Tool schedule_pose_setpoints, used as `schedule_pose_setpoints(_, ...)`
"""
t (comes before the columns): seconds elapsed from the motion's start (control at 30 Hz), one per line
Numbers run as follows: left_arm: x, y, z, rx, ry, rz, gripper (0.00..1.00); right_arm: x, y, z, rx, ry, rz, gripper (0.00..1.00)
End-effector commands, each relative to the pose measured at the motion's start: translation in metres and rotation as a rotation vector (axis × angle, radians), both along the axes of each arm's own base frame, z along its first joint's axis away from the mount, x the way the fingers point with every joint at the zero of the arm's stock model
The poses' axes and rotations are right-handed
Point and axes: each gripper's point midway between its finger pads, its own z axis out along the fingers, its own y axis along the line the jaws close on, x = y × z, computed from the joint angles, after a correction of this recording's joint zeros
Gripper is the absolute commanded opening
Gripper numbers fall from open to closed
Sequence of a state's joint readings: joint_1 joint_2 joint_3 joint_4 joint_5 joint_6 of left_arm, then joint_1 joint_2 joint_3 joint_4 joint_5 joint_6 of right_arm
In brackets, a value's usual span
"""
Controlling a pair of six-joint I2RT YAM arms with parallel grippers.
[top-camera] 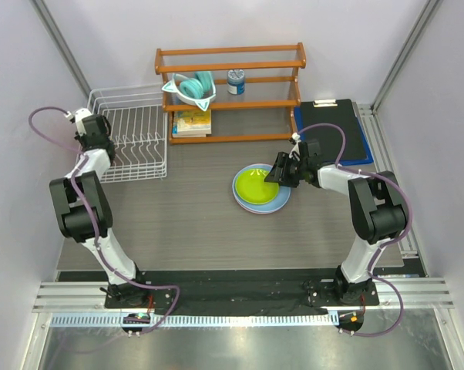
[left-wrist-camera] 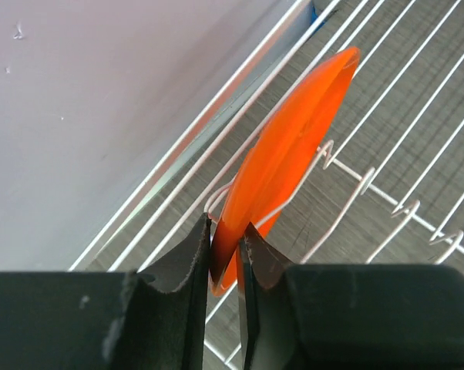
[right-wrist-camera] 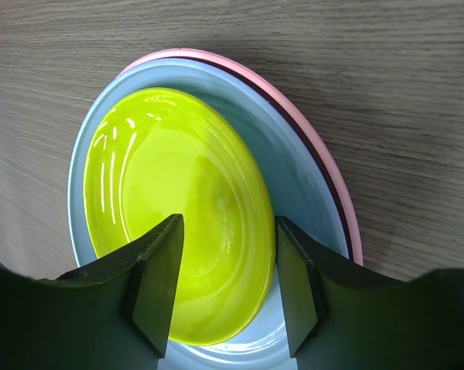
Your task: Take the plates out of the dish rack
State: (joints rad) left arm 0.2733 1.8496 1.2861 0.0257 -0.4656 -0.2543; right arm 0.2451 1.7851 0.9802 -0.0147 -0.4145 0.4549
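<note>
The left gripper (left-wrist-camera: 226, 258) is clamping the lower edge of the orange plate (left-wrist-camera: 290, 150). That plate is standing upright between the tines of the white wire dish rack (top-camera: 128, 92), so an edge pinch probably suits lifting it out. The right gripper (right-wrist-camera: 226, 258) is hovering partly open, holding nothing, over the lime green plate (right-wrist-camera: 159, 193). It is nesting on the light blue plate (right-wrist-camera: 294, 181) and the pink plate (right-wrist-camera: 328, 166) on the table.

Pale walls (top-camera: 216, 23) enclose a grey table (top-camera: 201, 223) and wooden shelf (top-camera: 232, 50).

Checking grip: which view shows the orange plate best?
Left wrist: the orange plate stands in the dish rack, its rim pinched by the left end effector. Top external and right wrist don't show it.
</note>
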Motion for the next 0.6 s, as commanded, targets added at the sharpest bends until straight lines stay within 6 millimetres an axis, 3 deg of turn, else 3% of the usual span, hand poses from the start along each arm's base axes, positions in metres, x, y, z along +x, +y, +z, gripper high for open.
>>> schedule_pose_setpoints(0.0, -0.001, 0.001, 0.047, 0.157, -0.044, 0.050, 0.00, 0.004, 0.001, 0.000, 0.006, 0.007, -0.004, 0.56)
schedule_pose_setpoints(0.27, -0.020, -0.011, 0.064, 0.279, -0.025, 0.102, 0.00, 0.003, 0.002, 0.000, 0.014, 0.014, 0.001, 0.56)
schedule_pose_setpoints(0.57, -0.043, -0.020, 0.108, 0.319, -0.086, 0.133, 0.00, 0.001, 0.003, 0.004, 0.021, 0.004, 0.007, 0.56)
